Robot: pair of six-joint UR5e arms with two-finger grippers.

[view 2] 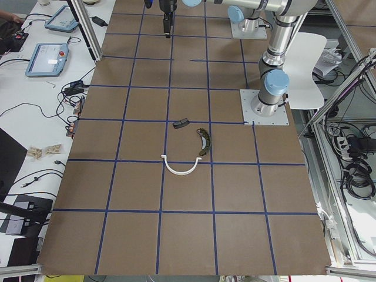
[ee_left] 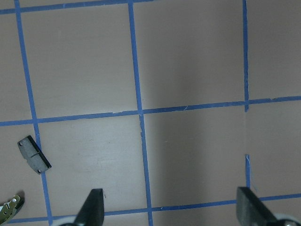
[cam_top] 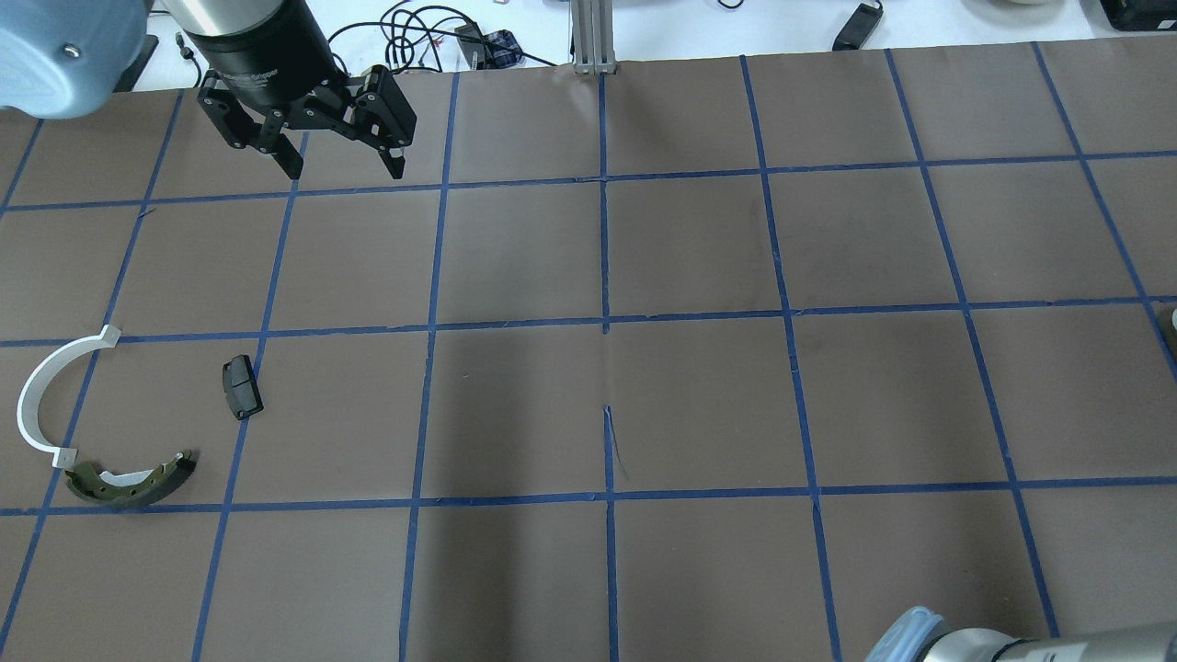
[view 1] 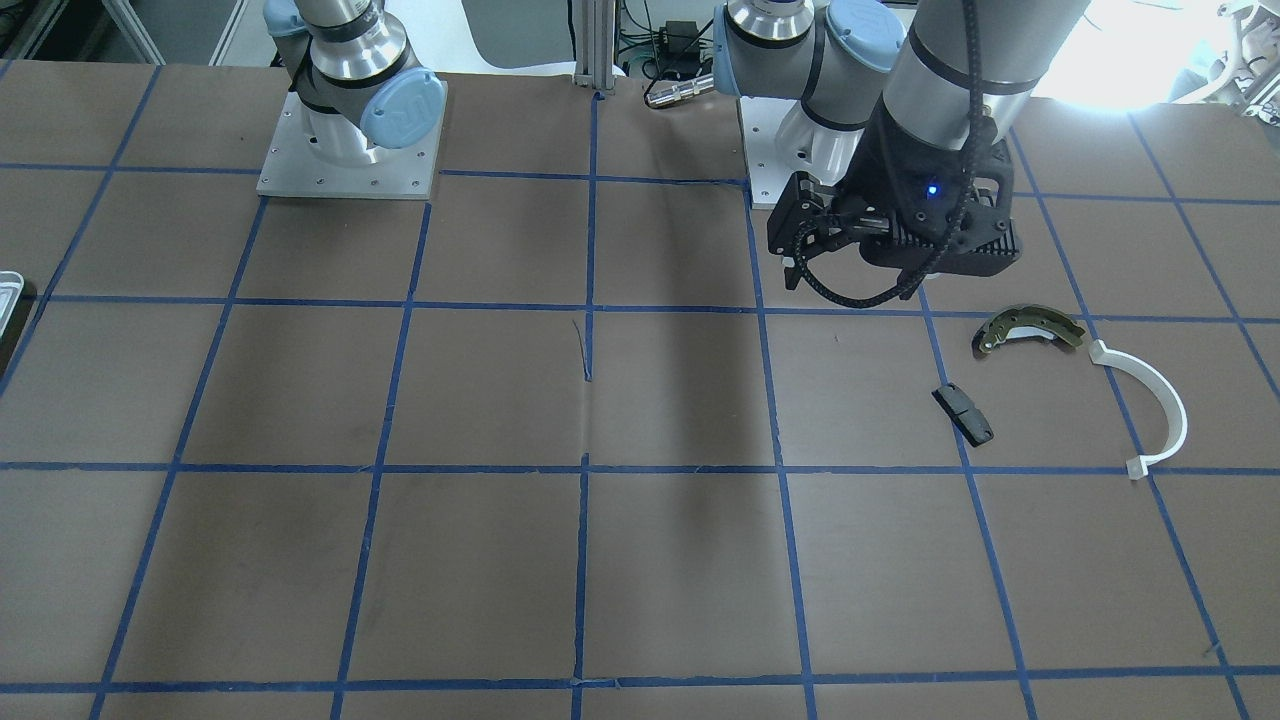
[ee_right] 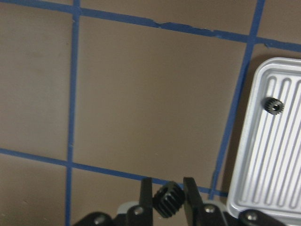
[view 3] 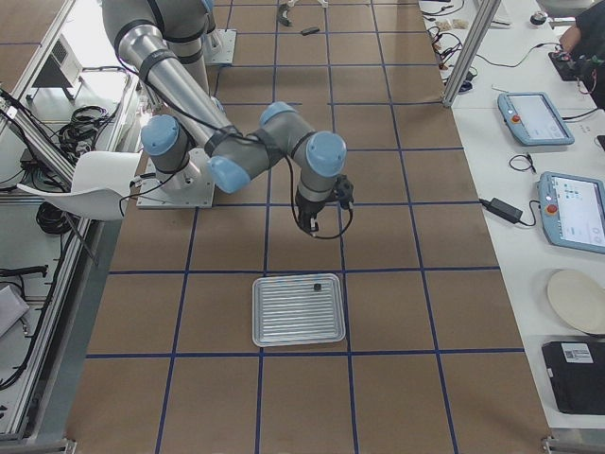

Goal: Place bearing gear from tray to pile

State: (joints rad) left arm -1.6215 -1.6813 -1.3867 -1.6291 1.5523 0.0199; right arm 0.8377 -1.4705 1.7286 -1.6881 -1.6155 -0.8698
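Low in its wrist view, the right claw (ee_right: 168, 184) pinches a black bearing gear (ee_right: 168, 201) beside the half-cropped tray (ee_right: 263, 155); overhead, upper left, the left claw (cam_top: 345, 170) gapes wide, holding nothing.

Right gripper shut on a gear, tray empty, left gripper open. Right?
No, the tray is not empty: a small gear lies in it, seen in the right wrist view. The right gripper is shut on a second gear and the left gripper is open.
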